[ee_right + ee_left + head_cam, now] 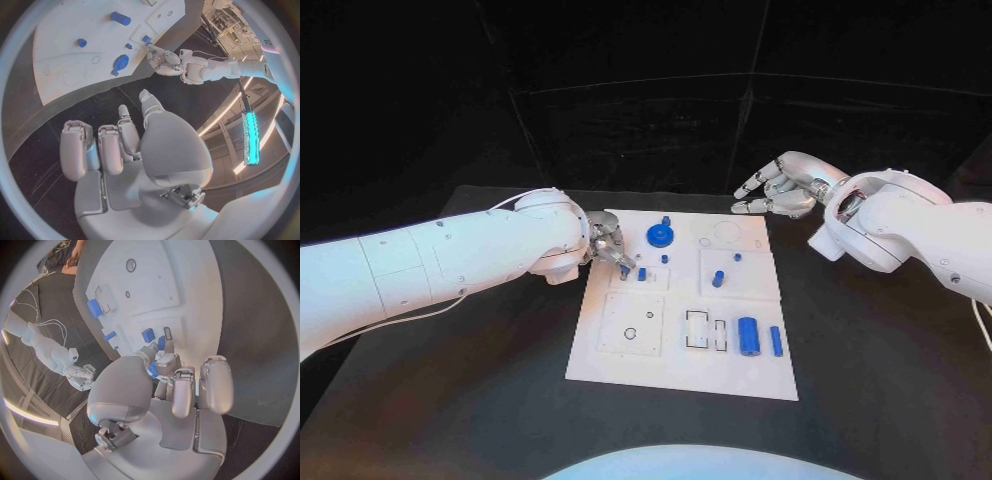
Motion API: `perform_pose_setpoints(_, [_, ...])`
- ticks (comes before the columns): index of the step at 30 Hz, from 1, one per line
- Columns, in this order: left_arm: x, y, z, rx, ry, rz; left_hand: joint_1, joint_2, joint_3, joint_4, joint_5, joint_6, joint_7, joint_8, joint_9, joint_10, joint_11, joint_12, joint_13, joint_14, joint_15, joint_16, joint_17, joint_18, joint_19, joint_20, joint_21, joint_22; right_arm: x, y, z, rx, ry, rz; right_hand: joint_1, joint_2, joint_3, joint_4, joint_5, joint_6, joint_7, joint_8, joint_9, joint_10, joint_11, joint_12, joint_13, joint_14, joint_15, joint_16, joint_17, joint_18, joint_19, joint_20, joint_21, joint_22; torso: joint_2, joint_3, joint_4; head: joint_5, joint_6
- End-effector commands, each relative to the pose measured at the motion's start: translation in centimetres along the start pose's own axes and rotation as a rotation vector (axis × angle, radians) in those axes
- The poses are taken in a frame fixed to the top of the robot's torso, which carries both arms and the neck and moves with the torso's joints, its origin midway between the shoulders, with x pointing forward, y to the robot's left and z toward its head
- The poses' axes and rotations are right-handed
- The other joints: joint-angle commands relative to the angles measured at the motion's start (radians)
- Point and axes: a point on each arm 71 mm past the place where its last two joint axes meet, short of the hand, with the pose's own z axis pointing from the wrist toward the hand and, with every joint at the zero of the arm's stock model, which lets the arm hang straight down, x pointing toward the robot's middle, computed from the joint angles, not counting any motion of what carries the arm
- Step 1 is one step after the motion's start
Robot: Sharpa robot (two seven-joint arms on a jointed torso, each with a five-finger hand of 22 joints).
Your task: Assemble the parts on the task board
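The left hand [607, 250] is pinching a small blue part [152, 370] at its fingertips over the task board [625, 352]; it should be lowering squarely. The right hand [783, 186], fingers loosely apart, is holding nothing.

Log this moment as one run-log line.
left hand: fingertips at small blue part on board | right hand: open, off board's far edge
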Motion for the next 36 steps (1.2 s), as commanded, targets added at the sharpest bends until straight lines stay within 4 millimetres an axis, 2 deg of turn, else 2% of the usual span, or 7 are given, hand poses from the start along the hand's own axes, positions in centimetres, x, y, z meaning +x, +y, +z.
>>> perform_pose_setpoints(1, [0.3,0.14,-0.09,-0.019,0.04,0.037,-0.003,0.004,0.093,-0.085,0.003,0.001,-0.003,0.006,0.004,0.006,0.002,-0.005,-0.002,0.104,-0.004,0.003,0.263,0.004,0.011,-0.003,0.005,0.011,-0.07,0.18,0.04,-0.011,0.001,-0.002,0.002,0.012,-0.007,0.001,0.004,0.002,-0.001,0.004,-0.001,-0.006,-0.003,-0.004,0.038,0.067,-0.007,-0.006,0.097,0.014,-0.007,-0.004,-0.004,0.017,0.0,-0.0002,0.0003,0.001,-0.003])
perform_pose_setpoints(18, [0.53,0.46,-0.21,-0.038,0.063,0.05,-0.011,-0.001,0.112,-0.089,0.003,0.001,-0.003,0.011,0.007,0.007,0.002,-0.006,-0.003,0.104,-0.004,0.003,0.263,0.004,0.011,-0.004,0.005,0.012,-0.04,0.19,0.07,-0.012,0.003,-0.002,0.001,0.012,-0.009,0.001,0.004,0.002,-0.001,0.005,-0.002,-0.007,-0.003,-0.005,0.037,0.067,-0.007,-0.007,0.096,0.014,-0.007,-0.004,-0.005,0.017,0.0,0.0001,0.0007,0.005,-0.005])
perform_pose_setpoints(31, [0.47,0.56,-0.07,-0.048,0.062,0.049,-0.015,-0.002,0.119,-0.089,0.003,0.0,-0.002,0.013,0.008,0.007,0.002,-0.006,-0.003,0.104,-0.004,0.003,0.263,0.004,0.011,-0.003,0.004,0.011,-0.03,0.21,0.06,-0.013,0.003,-0.002,0.001,0.012,-0.009,0.001,0.004,0.002,-0.001,0.005,-0.002,-0.007,-0.003,-0.005,0.037,0.067,-0.007,-0.007,0.096,0.014,-0.007,-0.004,-0.005,0.017,0.0,0.0002,0.0002,0.003,-0.006])
perform_pose_setpoints(36, [0.54,0.43,0.0,-0.043,0.065,0.051,-0.031,-0.012,0.124,-0.086,0.002,0.004,-0.003,0.018,0.011,0.009,0.002,-0.004,-0.002,0.104,-0.004,0.003,0.263,0.004,0.011,-0.003,0.005,0.013,-0.03,0.21,0.06,-0.013,0.003,-0.002,0.001,0.012,-0.009,0.001,0.004,0.002,-0.001,0.005,-0.002,-0.007,-0.003,-0.005,0.037,0.067,-0.007,-0.007,0.096,0.014,-0.007,-0.004,-0.005,0.017,0.0,0.0007,0.0004,0.003,-0.007])
